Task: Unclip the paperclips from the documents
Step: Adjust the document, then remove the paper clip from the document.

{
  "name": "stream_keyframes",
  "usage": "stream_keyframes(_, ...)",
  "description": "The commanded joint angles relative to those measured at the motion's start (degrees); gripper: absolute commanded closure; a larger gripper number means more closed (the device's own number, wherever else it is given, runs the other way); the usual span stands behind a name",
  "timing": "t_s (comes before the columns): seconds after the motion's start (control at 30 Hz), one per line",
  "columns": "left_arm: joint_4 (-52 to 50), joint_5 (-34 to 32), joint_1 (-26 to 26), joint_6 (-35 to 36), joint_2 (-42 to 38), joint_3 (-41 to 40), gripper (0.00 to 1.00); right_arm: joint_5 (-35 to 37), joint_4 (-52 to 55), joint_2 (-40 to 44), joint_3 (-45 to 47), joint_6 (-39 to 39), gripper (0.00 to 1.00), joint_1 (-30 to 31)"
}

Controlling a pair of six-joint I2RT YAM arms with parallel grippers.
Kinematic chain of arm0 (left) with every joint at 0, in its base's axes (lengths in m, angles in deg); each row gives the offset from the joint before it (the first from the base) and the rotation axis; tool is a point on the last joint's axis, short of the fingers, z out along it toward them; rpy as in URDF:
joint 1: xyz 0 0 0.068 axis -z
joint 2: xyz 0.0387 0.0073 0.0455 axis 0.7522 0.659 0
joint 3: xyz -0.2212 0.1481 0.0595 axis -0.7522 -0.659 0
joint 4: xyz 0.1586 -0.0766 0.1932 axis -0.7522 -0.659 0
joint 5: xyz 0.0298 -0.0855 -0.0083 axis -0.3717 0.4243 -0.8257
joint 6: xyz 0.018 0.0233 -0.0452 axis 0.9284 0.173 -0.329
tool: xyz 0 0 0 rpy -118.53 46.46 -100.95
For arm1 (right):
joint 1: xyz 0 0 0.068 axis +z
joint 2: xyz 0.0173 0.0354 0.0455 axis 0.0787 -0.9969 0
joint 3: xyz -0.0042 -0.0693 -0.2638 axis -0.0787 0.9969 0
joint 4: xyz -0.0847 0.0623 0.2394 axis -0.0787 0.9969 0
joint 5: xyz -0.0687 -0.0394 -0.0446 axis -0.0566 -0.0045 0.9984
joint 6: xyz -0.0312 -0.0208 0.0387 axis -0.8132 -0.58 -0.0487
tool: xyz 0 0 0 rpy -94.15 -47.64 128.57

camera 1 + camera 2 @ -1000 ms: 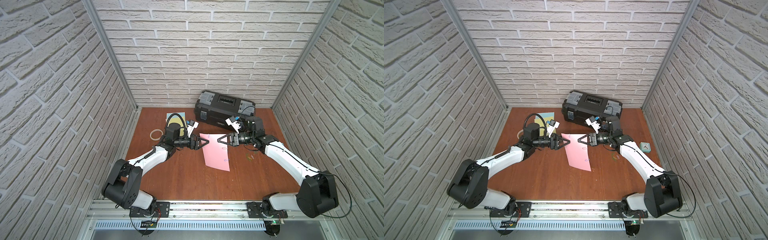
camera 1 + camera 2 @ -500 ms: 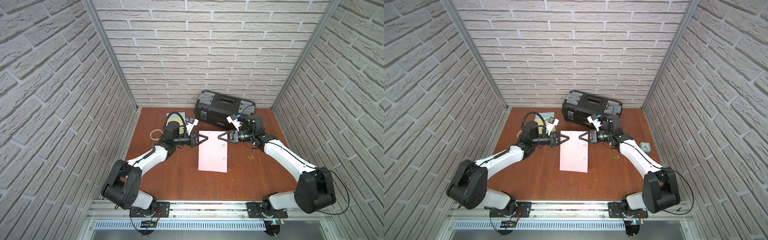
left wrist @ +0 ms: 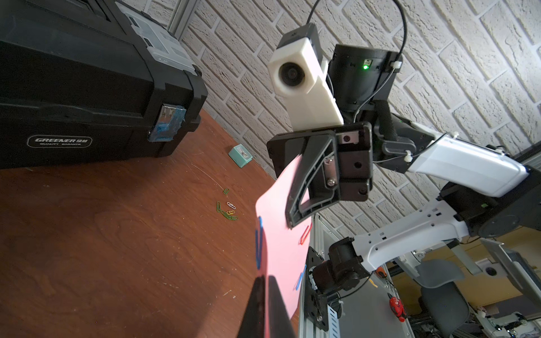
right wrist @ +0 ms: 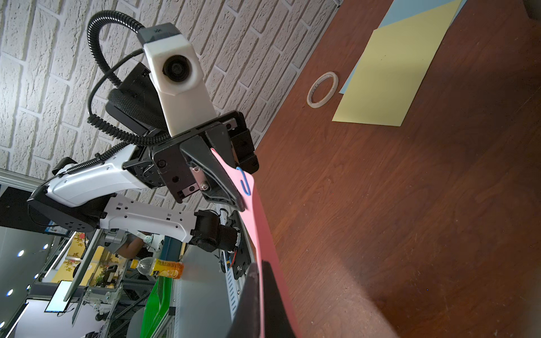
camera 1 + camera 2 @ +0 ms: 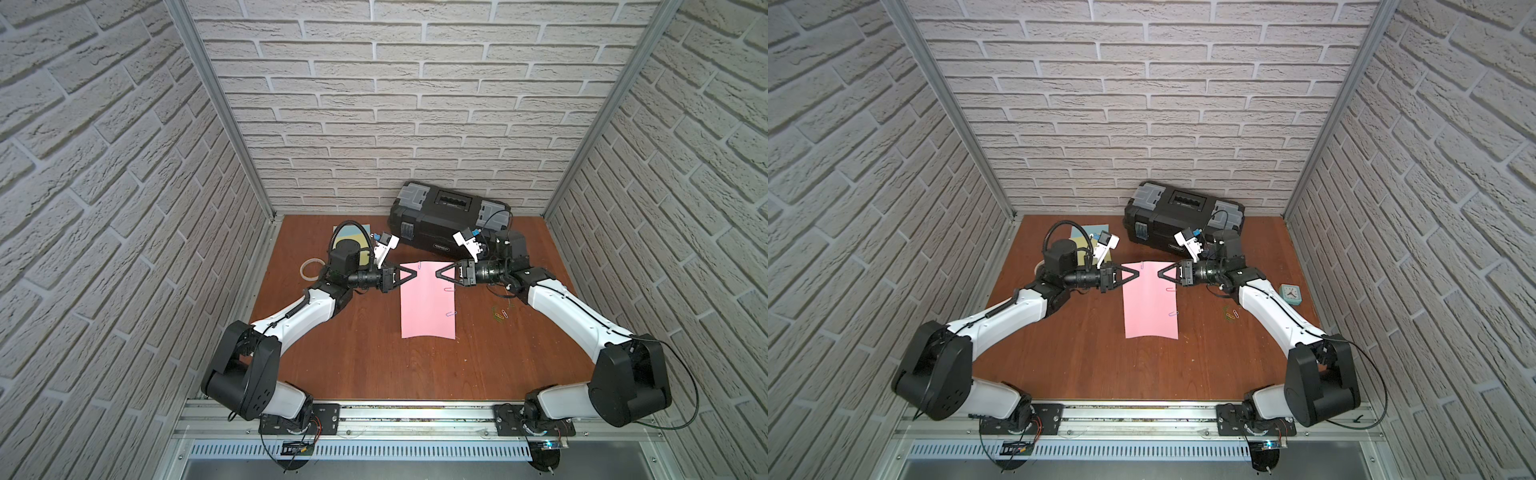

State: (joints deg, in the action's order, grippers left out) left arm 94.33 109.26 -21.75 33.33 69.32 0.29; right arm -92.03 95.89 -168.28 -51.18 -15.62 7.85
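At the far left of the table (image 5: pixel 374 365) a clear tape roll (image 5: pixel 311 269) lies flat, just beside a yellow sheet (image 4: pixel 392 73) that overlaps a light blue sheet (image 4: pixel 418 8); both lie flat near the back wall. The left end effector (image 5: pixel 414 274) is clamped on the far left corner of the pink sheet (image 5: pixel 428 309), its fingers together on the paper just beside a blue paperclip (image 4: pixel 244 181) on the far short edge. The pink sheet is lifted at that edge, stretched between the two arms; its long axis runs from the back toward the front rail (image 5: pixel 415 411), and its free near edge is bowed. Whether that edge touches the table cannot be told. A pink-red paperclip (image 3: pixel 305 234) and a second blue paperclip (image 3: pixel 300 281) sit on its right long edge. The right end effector (image 5: pixel 437 274) is clamped on the far right corner. A black toolbox (image 5: pixel 449 216) stands close behind, against the wall. Further right, loose paperclips (image 5: pixel 500 313) lie clustered on the wood, and a small teal clock (image 5: pixel 1290 294) sits near the right wall. Bare wood spans from the sheet's near edge to the rail
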Motion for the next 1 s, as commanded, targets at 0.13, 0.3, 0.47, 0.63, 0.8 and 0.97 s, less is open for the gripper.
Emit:
stream_keyframes(0.13,-5.24,-0.31,0.45,5.27,-1.68,2.87,1.0,1.04,4.91,0.48,0.17,-5.83,0.96,-0.06)
stream_keyframes(0.3,-15.99,-0.95,0.48,12.53,-3.21,4.75,1.0,6.34,14.62,1.92,-2.07,-14.19,0.69,-0.19)
stream_keyframes(0.47,-29.83,-0.97,0.48,21.44,-5.0,7.72,1.0,11.62,22.01,3.91,-4.57,-21.35,0.49,-0.2)
stream_keyframes(0.63,-41.1,-0.97,0.44,28.44,-5.31,10.03,1.0,13.53,25.76,5.91,-6.6,-26.67,0.42,-0.14)
stream_keyframes(0.8,-48.47,0.17,0.47,33.54,-4.89,11.24,1.0,12.26,27.38,6.36,-8.7,-32.6,0.39,0.83)
stream_keyframes(0.97,-56.26,0.79,0.5,39.68,-3.45,13.54,1.0,10.12,26.18,3.99,-10.05,-39.92,0.37,4.44)
